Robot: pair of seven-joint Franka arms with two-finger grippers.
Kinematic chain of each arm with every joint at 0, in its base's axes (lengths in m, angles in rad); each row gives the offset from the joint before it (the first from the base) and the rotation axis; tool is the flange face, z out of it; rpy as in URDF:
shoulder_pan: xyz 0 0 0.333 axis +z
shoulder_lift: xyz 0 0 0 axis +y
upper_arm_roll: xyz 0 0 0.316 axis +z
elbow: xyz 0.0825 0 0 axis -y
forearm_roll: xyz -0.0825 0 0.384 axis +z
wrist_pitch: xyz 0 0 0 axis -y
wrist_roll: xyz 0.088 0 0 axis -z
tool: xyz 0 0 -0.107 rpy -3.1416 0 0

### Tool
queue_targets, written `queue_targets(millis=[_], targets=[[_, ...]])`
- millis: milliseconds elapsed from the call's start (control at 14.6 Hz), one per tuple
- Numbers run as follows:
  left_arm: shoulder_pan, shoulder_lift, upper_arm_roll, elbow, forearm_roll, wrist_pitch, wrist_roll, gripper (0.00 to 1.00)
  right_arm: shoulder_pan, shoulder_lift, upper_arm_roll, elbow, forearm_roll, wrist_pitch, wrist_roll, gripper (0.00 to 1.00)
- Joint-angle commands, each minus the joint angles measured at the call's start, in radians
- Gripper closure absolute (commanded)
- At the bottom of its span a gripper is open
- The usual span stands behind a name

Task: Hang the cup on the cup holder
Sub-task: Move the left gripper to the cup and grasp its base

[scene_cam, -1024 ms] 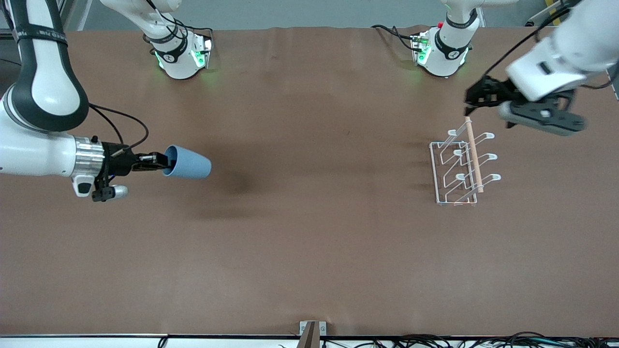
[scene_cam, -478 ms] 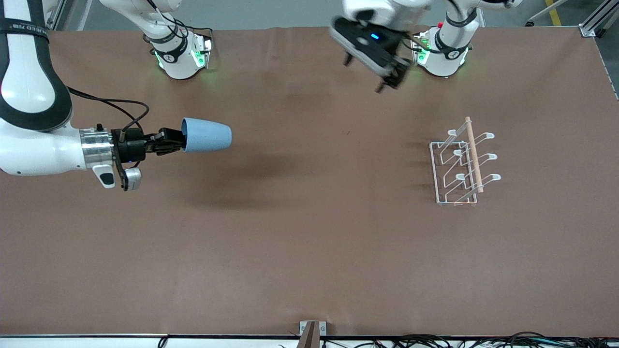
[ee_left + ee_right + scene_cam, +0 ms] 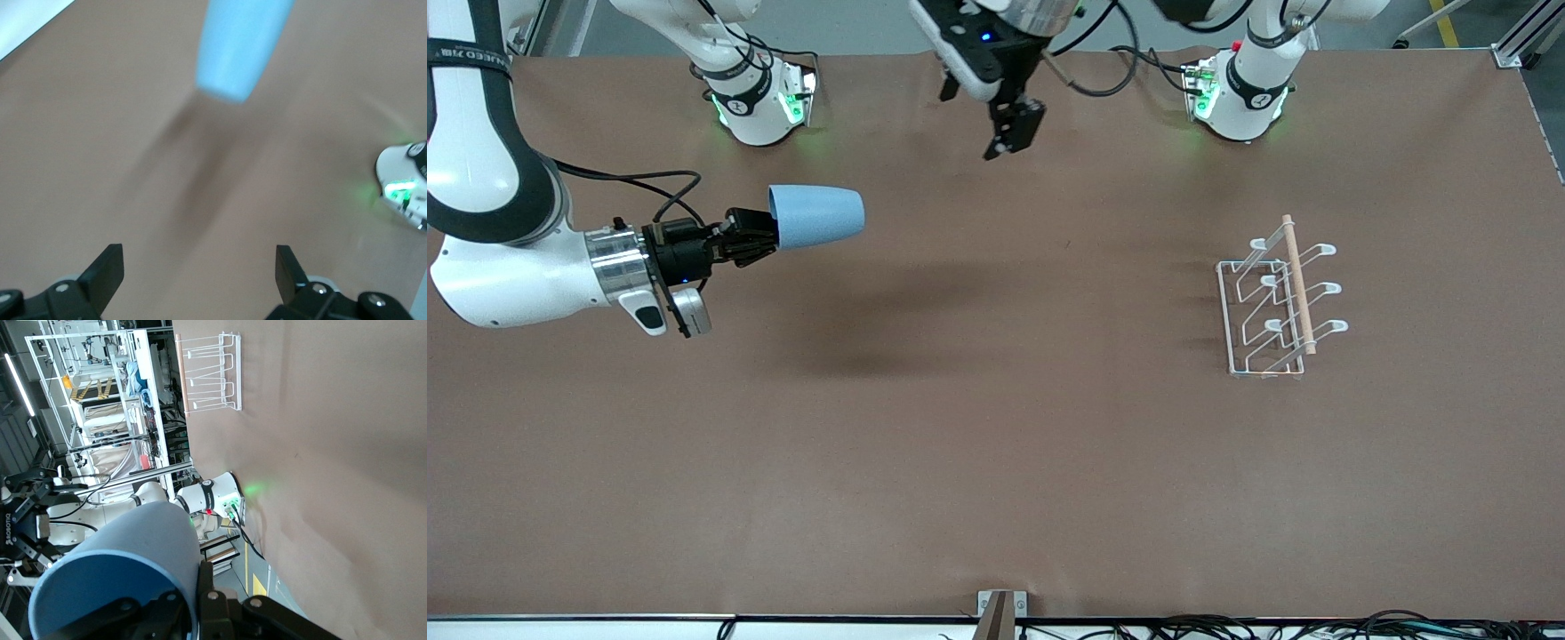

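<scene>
My rig sits in a robotics lab.
I see two arm bases (image 3: 760,98) bolted on a brown-covered table (image 3: 996,462), cables (image 3: 1227,627) along its edge, and metal shelving racks (image 3: 113,393) in the right wrist view.

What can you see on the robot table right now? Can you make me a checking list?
Surface: brown table cover, with faint shadows.
Job's things: small light blue plastic cup, held sideways in the air; white wire cup holder with a wooden rod, standing toward the left arm's end, no cup on it.
Clutter: nothing seen.
Grippers: right gripper shut on the cup's rim; left gripper open, empty, over the table between the bases.
Cables: black cables along the table's near edge.
Surroundings: metal shelving.
</scene>
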Motion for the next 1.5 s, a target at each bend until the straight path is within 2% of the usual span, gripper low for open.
queue_targets(millis=[0, 273, 478, 888, 1298, 1434], targets=[[-0.065, 0.098, 0.0, 0.089, 0.005, 0.091, -0.005, 0.0, 0.025, -0.005, -0.006, -0.016, 0.032, -0.027, -0.02, 1.0], [-0.111, 0.161, 0.006, 0.116, 0.02, 0.206, -0.002, 0.0, 0.034, 0.0, -0.006, -0.016, 0.032, -0.038, -0.02, 1.0], [-0.13, 0.21, 0.008, 0.146, 0.051, 0.237, -0.005, 0.0, 0.045, -0.002, -0.006, -0.015, 0.033, -0.047, -0.02, 1.0], [-0.154, 0.291, 0.017, 0.168, 0.149, 0.367, 0.002, 0.0, 0.061, -0.002, -0.004, -0.013, 0.033, -0.082, -0.02, 0.99], [-0.177, 0.328, 0.017, 0.165, 0.169, 0.386, 0.002, 0.0, 0.069, -0.002, -0.006, -0.013, 0.033, -0.11, -0.021, 0.97], [-0.177, 0.331, 0.014, 0.16, 0.222, 0.386, 0.002, 0.02, 0.069, -0.002, -0.006, -0.013, 0.033, -0.109, -0.021, 0.97]])
